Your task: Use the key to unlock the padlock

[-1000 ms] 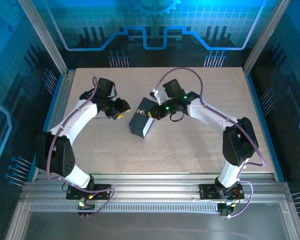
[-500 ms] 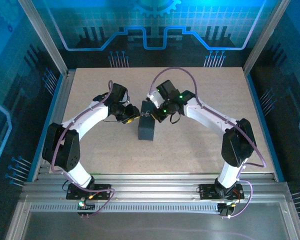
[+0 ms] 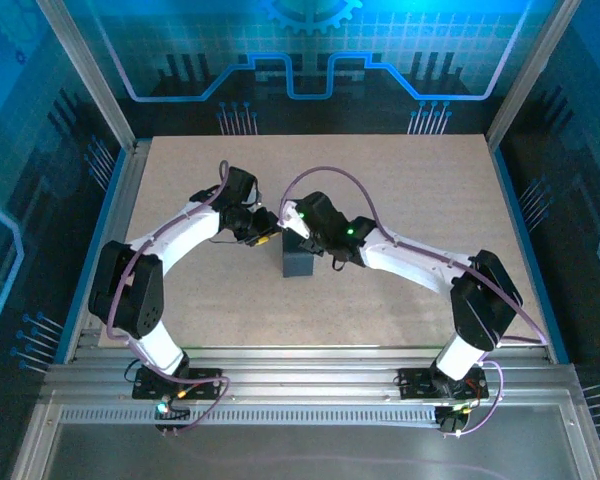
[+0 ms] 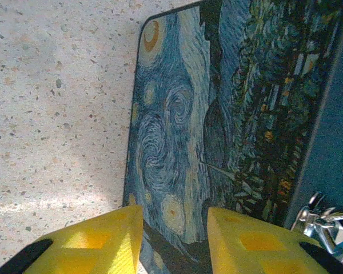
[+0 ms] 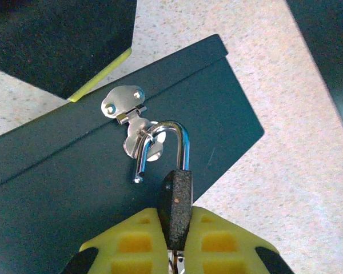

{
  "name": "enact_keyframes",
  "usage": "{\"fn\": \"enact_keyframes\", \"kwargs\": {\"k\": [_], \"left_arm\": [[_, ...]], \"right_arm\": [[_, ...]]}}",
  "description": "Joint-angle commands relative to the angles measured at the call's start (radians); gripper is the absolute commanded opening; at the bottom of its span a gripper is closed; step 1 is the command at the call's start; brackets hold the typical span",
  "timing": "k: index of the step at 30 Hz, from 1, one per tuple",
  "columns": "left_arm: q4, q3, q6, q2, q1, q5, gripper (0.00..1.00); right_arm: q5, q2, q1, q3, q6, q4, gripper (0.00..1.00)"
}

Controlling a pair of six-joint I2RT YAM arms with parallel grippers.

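Nothing legible anywhere: no text, label, brand, number or sign. On the tin, just a painted swirling night sky without lettering. On the padlock against the tin's side, a plain dark body.

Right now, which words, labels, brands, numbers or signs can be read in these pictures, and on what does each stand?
None can be read.
The dark blue swirl-patterned rectangular tin: painted swirls only, no words.
The small dark padlock with a silvery shackle: no marking visible on its body.
The blue back wall panel: gear and line graphics, no letters.
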State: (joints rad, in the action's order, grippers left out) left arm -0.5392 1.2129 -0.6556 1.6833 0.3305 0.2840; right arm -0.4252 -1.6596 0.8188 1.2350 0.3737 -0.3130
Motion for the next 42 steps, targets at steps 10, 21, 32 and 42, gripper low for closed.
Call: {"fn": "enact_keyframes", "kwargs": {"k": [10,21,32,42], "left_arm": [[0.012,0.002,-0.022,0.037,0.022,0.002,0.34],[0.021,-0.018,-0.052,0.013,-0.025,-0.003,0.33],[0.025,0.010,-0.062,0.029,-0.035,0.008,0.33],[0.022,0.032,-0.069,0.047,-0.034,0.013,0.33]], "right_arm": [[-0.076,-0.062,0.007,-0.046,0.263,-0.036,0.18],[-0.002,-0.040,0.004,0.004,0.241,-0.188,0.33],[0.365,0.062,-0.108,0.103,0.109,-0.304,0.38],[0.669,0.091,-0.269,0.182,-0.097,-0.350,0.41]]}}
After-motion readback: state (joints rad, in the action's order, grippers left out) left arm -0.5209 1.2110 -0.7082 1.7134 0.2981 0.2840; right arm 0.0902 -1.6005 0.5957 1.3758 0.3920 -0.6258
